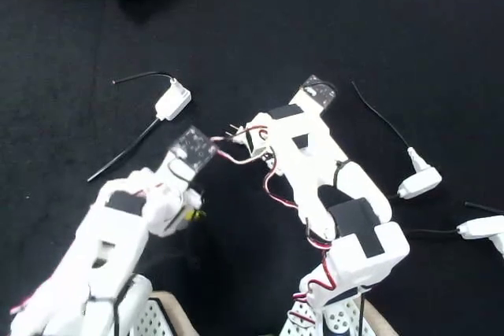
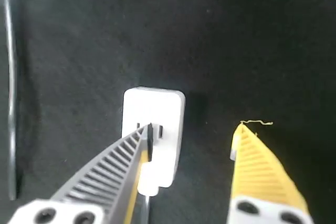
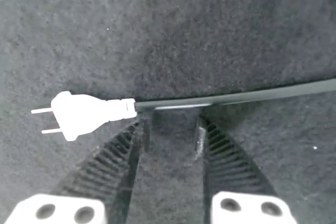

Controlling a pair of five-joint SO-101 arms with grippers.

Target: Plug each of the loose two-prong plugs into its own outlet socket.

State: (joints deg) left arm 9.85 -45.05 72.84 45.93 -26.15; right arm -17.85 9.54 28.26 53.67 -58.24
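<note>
Black cloth-covered table (image 1: pixel 71 29) spanned the high view. Left gripper (image 2: pixel 194 127), lower left of centre there, hung with jaws part open, its grey finger (image 2: pixel 115 166) overlapping the white rectangular outlet socket (image 2: pixel 163 114). Right gripper (image 3: pixel 170 125), near centre, stood narrowly parted just short of the black cord (image 3: pixel 252 96) trailing from the white two-prong plug (image 3: pixel 84 115).

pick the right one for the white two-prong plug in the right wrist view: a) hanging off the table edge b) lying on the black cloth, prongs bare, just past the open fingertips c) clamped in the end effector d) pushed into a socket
b: the plug lies flat on the black cloth with both prongs free, just beyond the right end effector, whose fingers stand apart and are not closed on it.
</note>
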